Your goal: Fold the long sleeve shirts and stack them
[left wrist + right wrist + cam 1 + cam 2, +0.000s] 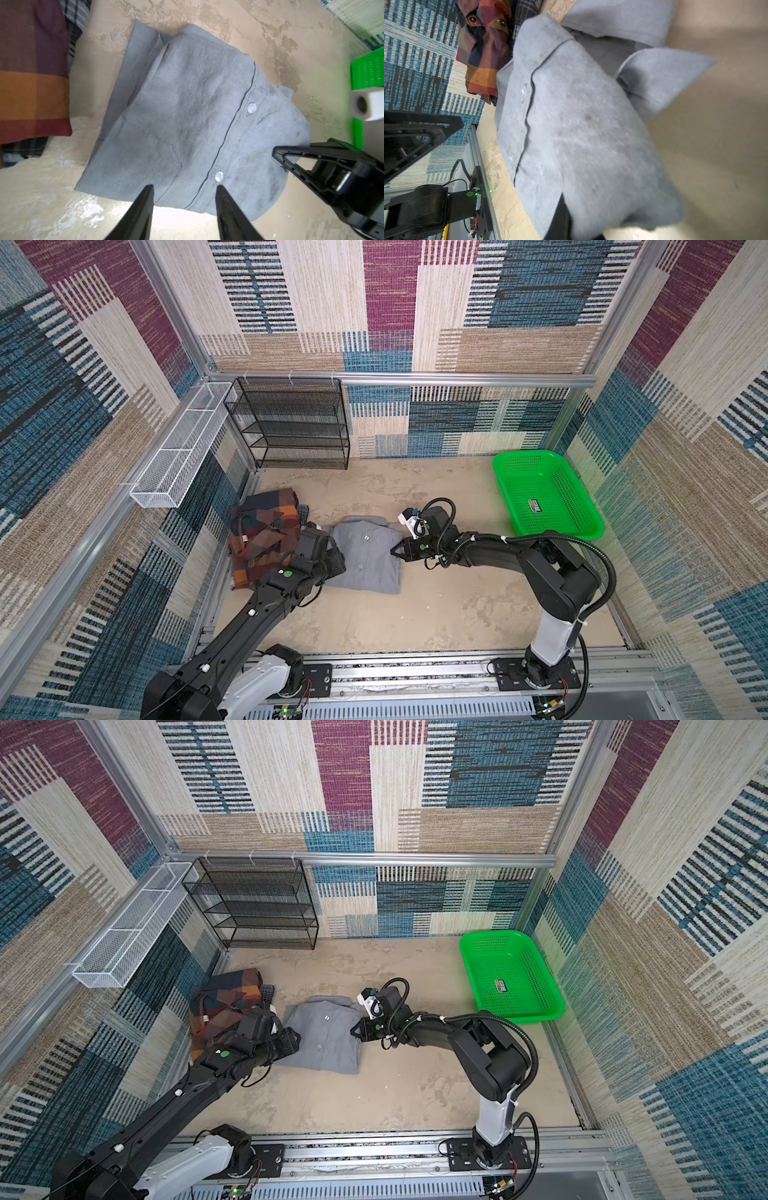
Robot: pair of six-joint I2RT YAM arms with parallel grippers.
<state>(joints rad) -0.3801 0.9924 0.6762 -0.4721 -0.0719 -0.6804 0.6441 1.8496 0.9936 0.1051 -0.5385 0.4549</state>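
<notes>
The gray long sleeve shirt lies folded in the middle of the table, buttons up. The plaid long sleeve shirt sits folded to its left against the wall. My left gripper stands open over the gray shirt's left edge, with nothing between its fingers. My right gripper is shut on the gray shirt's right edge. That edge is lifted and drapes over the gripper's fingers.
A green mesh basket stands at the back right. A black mesh shelf stands at the back left, with a white wire basket on the left wall. A dark checked cloth peeks from behind the plaid shirt.
</notes>
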